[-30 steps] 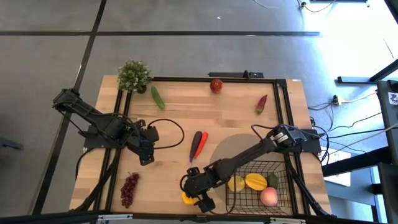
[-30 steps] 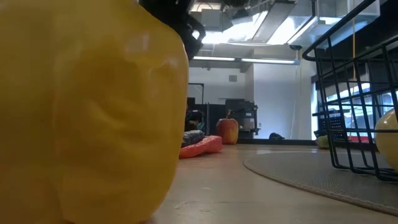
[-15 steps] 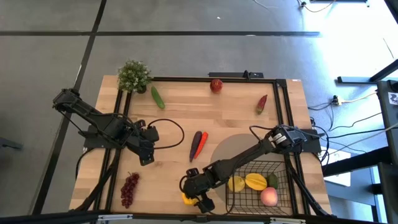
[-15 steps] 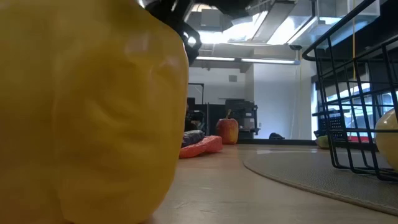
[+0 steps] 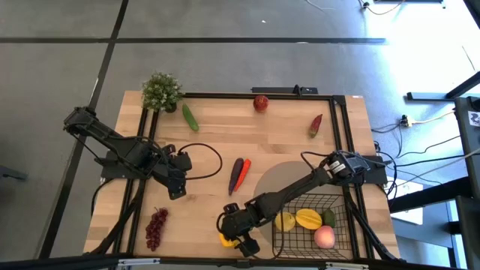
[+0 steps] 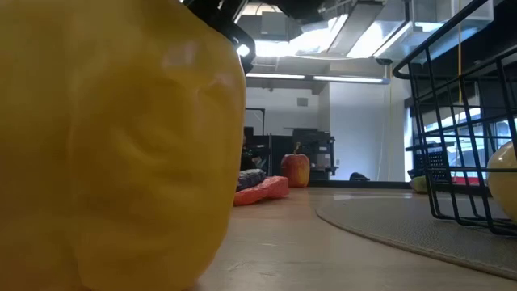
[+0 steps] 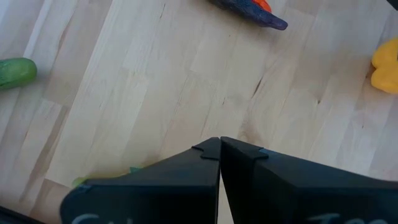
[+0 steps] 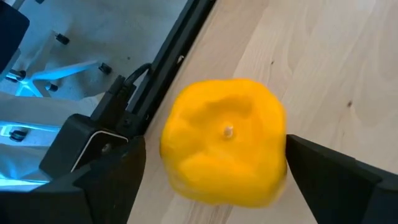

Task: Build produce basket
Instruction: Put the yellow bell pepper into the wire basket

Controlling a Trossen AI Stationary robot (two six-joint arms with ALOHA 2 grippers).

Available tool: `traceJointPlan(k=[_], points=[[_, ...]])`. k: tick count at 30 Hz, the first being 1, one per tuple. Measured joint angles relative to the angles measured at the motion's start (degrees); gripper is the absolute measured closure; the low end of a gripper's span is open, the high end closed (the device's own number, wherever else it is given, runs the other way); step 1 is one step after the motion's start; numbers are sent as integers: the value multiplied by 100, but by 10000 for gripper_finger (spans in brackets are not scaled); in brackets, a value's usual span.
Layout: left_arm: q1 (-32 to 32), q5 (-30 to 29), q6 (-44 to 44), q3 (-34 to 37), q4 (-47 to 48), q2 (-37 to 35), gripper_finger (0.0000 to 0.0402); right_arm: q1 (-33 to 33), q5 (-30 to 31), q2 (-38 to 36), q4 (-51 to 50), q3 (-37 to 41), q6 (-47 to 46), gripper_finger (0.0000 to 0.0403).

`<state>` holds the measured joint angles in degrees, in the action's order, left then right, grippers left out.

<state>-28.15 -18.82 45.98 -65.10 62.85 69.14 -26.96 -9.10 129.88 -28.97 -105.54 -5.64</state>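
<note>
A yellow pepper (image 8: 224, 124) lies on the wood near the table's near edge (image 5: 225, 241) and fills the left of the low view (image 6: 113, 145). My right gripper (image 8: 214, 149) stands open over it, one finger on each side. The black wire basket (image 5: 311, 196) sits to the right on a grey mat and holds a lemon (image 5: 285, 221), a mango (image 5: 308, 219) and a peach (image 5: 324, 237). My left gripper (image 5: 177, 191) hangs shut over bare wood at the left, touching nothing. My right gripper comes at the pepper slanting down from the table's right, with its open fingers flanking the pepper's sides. One finger (image 8: 311, 174) stands right against the pepper's edge (image 8: 281, 155); I cannot tell whether it touches. The other finger is clearly apart. The pepper rests on the table.
Loose on the table are dark grapes (image 5: 156, 227), a purple and an orange piece (image 5: 239, 174), a cucumber (image 5: 190, 118), an apple (image 5: 260, 103) and a red chili (image 5: 316, 125). A potted plant (image 5: 162, 91) stands at the far left corner.
</note>
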Motion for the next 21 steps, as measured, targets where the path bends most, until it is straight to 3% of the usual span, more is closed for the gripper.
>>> traceJointPlan(k=[15, 21], points=[[-1, -1, 2, 0, 0, 0, 401, 15, -210, 125, 33, 2, -8, 32], [-1, -1, 0, 0, 2, 0, 401, 20, -413, 125, 48, 2, -62, 71]])
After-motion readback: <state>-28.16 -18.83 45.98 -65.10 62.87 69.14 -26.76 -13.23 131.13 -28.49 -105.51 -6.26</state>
